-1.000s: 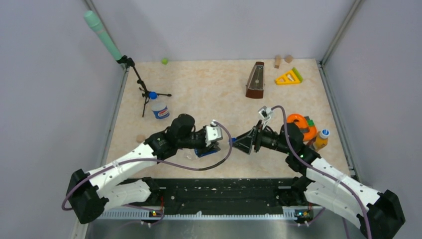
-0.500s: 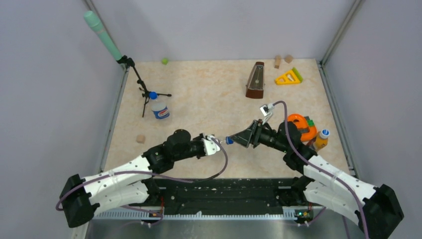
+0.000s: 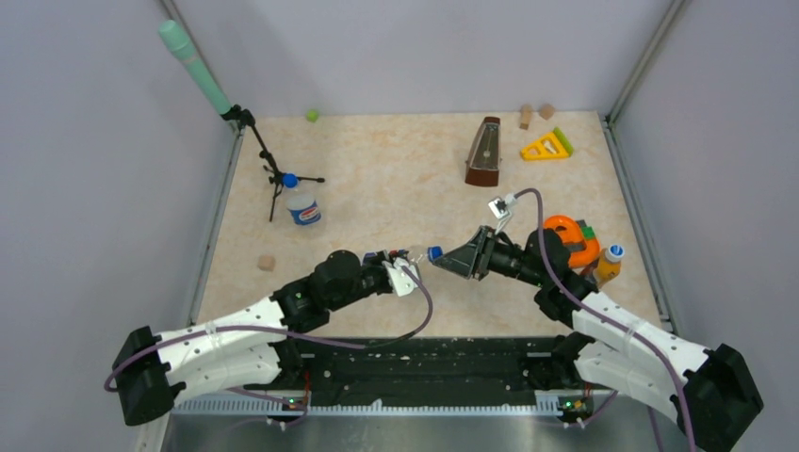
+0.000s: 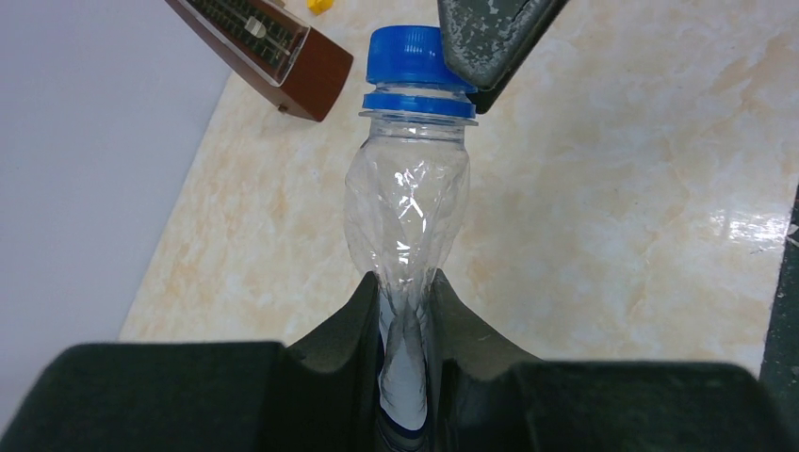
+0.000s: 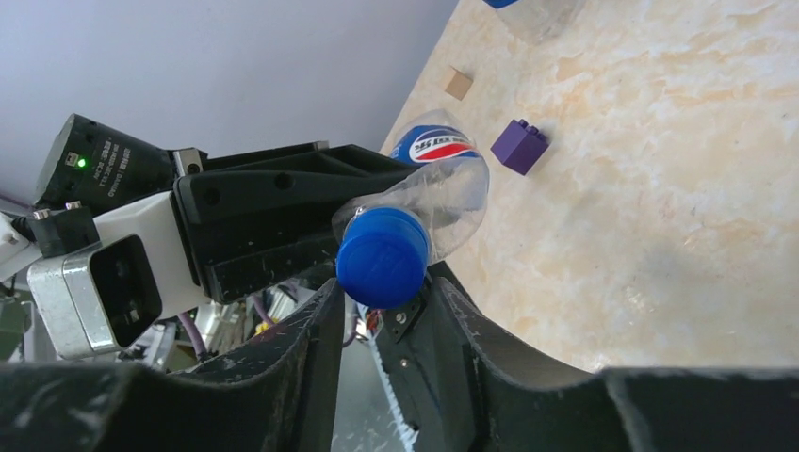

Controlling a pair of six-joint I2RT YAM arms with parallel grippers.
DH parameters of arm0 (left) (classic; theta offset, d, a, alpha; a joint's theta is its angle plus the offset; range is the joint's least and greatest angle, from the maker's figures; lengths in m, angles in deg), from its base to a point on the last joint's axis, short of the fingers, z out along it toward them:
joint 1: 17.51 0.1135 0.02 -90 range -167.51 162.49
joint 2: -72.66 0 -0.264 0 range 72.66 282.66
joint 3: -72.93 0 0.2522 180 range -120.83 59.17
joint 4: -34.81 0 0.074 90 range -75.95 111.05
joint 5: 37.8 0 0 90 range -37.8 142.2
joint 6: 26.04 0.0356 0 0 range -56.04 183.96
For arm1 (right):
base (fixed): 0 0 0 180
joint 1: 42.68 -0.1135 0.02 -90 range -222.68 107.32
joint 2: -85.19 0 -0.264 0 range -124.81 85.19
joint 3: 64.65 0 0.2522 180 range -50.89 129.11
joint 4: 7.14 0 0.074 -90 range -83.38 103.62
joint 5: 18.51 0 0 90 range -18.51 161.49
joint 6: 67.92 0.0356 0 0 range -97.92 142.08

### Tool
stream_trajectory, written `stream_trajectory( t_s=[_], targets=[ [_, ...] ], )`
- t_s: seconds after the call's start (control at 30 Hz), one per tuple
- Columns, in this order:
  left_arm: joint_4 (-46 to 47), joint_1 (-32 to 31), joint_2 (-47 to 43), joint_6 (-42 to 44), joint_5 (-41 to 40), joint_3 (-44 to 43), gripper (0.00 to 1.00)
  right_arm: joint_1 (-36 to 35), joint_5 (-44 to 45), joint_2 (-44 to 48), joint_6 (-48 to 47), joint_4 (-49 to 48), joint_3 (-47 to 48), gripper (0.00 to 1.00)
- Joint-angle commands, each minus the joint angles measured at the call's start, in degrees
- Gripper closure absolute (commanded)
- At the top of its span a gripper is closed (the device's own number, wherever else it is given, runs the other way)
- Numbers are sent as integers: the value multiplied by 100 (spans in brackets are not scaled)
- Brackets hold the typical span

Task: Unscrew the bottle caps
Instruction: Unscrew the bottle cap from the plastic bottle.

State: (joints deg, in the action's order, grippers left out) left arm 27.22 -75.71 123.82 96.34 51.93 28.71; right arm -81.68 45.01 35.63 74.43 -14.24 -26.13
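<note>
A metronome (image 3: 484, 153) stands far back on the desk (image 3: 396, 184), a yellow wedge (image 3: 546, 146) to its right. A purple cube (image 5: 519, 146) lies near a wooden block (image 5: 459, 83), apart.

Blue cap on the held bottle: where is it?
Top view, centre toward the near edge: the blue cap tops the clear bottle clamped by the left gripper, flanked by the right gripper.

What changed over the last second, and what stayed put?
The left hand, gripping the clear bottle, swung it toward the right hand, which moved in and closed around its blue cap. The far-left bottle and the metronome stayed put.
</note>
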Motion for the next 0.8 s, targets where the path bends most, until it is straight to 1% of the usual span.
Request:
stream_trajectory(
  t_s=[0.0,0.07,0.1,0.23,0.3,0.43,0.63,0.77],
  targets=[
    [412,-41,8,135,-160,-16,100,-28,-60,27,-78,-72,223,64],
    [360,-42,1,137,-107,-22,100,-28,-35,65,-142,-40,230,66],
    [325,-43,-1,137,-72,-22,100,-28,12,97,-152,0,224,65],
    [250,-51,-3,119,-21,-30,100,-28,93,189,-158,23,236,46],
    [224,-60,13,135,0,-38,100,-28,142,220,-132,20,240,45],
    [155,-67,56,152,-1,-86,100,-28,275,259,-88,29,232,45],
    [55,-92,122,178,-2,-138,100,-28,383,239,-65,34,220,47],
    [42,-104,106,139,1,-139,100,-28,286,157,25,-145,191,56]
  ],
)
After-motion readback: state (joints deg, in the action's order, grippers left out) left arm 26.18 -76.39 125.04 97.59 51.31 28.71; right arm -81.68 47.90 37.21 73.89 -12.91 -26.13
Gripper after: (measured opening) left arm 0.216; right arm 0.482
